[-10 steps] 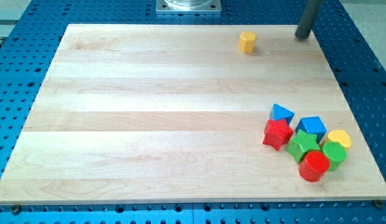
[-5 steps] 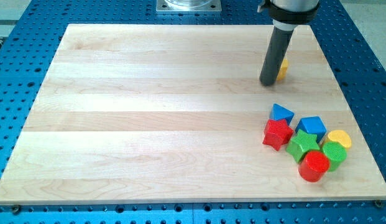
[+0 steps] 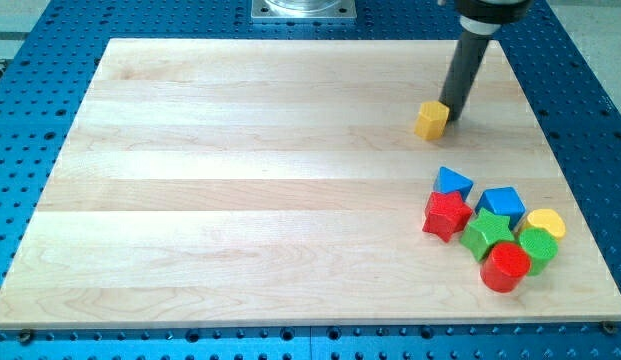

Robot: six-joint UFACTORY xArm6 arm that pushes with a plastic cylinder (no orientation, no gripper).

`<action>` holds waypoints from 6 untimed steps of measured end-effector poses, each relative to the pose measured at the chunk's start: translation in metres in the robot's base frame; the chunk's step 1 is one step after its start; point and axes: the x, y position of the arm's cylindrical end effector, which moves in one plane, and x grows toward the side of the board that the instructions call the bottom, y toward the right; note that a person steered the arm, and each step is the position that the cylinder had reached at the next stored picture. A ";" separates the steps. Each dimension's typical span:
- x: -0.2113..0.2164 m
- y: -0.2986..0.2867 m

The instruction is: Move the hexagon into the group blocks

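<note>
The yellow hexagon (image 3: 431,120) sits in the upper right part of the wooden board (image 3: 240,200), with my tip (image 3: 454,121) just beside it on the view's right, touching or nearly so; the rod is a plain dark shaft with no jaws to open or close, and it clamps nothing. Bare wood lies between the hexagon and the group toward the view's bottom right, where the blue triangle (image 3: 453,181) is the nearest block. Below it sits the red star (image 3: 446,215), then the blue cube (image 3: 501,203), the green star (image 3: 487,235), the yellow heart-like block (image 3: 545,221), the green cylinder (image 3: 537,245) and the red cylinder (image 3: 505,267), all packed close together near the board's right edge. The whole left and middle of the board is bare wood. Around the board runs a blue perforated table (image 3: 50,40), and a metal base plate (image 3: 303,10) shows at the view's top
</note>
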 end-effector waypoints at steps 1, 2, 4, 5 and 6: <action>0.012 -0.033; 0.079 -0.029; 0.120 -0.011; 0.095 -0.037; 0.118 -0.060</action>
